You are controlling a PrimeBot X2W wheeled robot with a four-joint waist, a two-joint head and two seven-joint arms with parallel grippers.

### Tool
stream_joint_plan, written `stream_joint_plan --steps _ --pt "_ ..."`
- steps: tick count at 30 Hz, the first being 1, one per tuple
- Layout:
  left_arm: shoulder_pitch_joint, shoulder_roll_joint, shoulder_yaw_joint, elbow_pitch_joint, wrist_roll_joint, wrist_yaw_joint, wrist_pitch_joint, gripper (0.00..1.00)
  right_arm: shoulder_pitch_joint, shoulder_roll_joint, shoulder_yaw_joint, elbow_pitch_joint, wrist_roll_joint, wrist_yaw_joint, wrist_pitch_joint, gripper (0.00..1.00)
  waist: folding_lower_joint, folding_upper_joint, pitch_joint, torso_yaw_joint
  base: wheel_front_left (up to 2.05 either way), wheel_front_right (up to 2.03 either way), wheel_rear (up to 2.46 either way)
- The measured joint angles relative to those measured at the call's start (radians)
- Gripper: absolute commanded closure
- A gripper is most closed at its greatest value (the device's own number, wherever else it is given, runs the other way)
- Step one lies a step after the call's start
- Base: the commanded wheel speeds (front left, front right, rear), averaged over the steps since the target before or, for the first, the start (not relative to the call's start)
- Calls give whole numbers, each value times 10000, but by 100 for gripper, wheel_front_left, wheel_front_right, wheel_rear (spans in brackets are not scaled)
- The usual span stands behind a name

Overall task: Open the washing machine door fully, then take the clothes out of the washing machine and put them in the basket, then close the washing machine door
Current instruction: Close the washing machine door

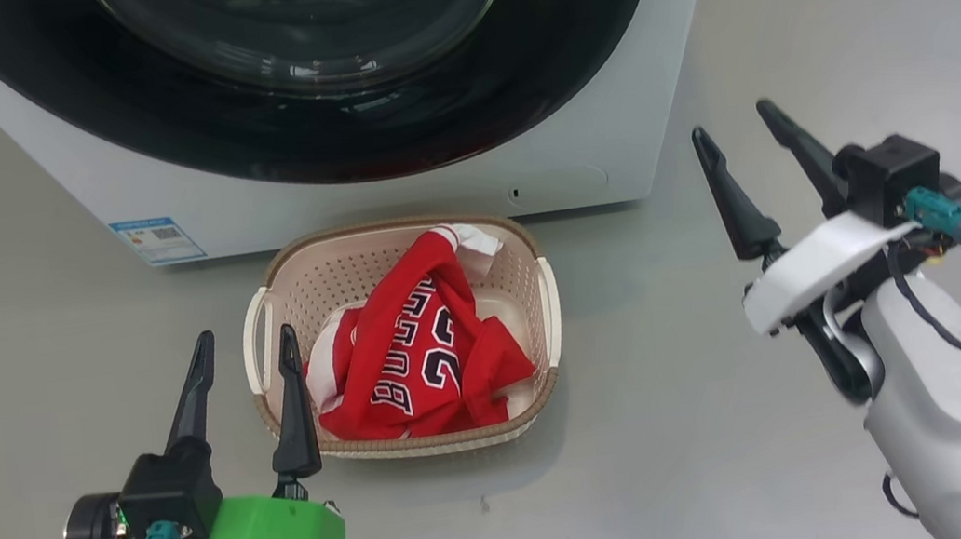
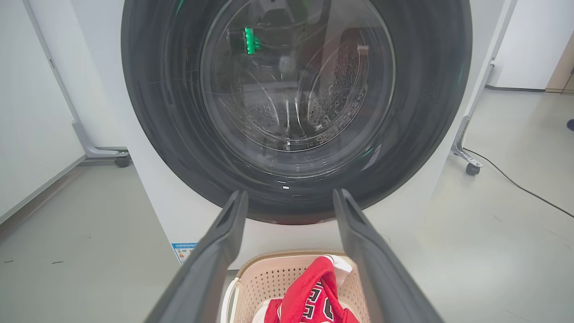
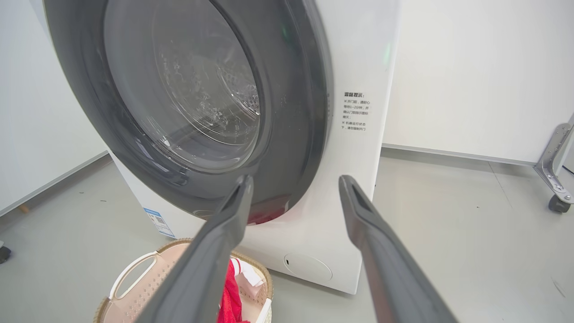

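Observation:
The white washing machine [image 1: 580, 171] stands at the top of the head view, and its round black-rimmed door [image 1: 329, 131] lies flat against the front, shut. Through the door glass [image 2: 296, 76] I see the perforated steel drum. On the floor in front stands the cream basket [image 1: 525, 249], holding red clothes [image 1: 417, 354] with white trim and dark letters. My left gripper [image 1: 247, 345] is open just left of the basket, with nothing between its fingers. My right gripper [image 1: 738, 130] is open and bare off the machine's right front corner. In the right wrist view the door [image 3: 287, 112] sits closed against the washing machine [image 3: 354, 58].
Grey floor surrounds the machine. A wheeled frame leg [image 2: 466, 152] and a dark cable [image 2: 515, 184] lie to the right of the washer. White wall panels stand behind, with another caster [image 3: 558, 204] at the far right.

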State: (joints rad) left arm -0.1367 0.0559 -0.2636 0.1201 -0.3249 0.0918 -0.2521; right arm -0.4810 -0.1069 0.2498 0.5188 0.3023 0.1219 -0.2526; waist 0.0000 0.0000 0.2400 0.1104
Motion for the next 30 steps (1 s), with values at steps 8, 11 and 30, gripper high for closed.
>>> stream_joint_plan --steps 8,11,30 --pt "473 46 -27 180 -2 0 0 0 1407 128 -320 -474 38 -113 -2 0 0 0 -602 -309 0 0 0" --pt "611 82 -58 240 -2 0 0 0 1721 146 -447 -631 58 -167 0 0 0 0 -762 -372 0 0 0" --pt "1644 215 -334 295 -35 -6 144 0 4085 376 -631 -1760 54 -562 0 0 0 0 -2060 -853 0 0 0"
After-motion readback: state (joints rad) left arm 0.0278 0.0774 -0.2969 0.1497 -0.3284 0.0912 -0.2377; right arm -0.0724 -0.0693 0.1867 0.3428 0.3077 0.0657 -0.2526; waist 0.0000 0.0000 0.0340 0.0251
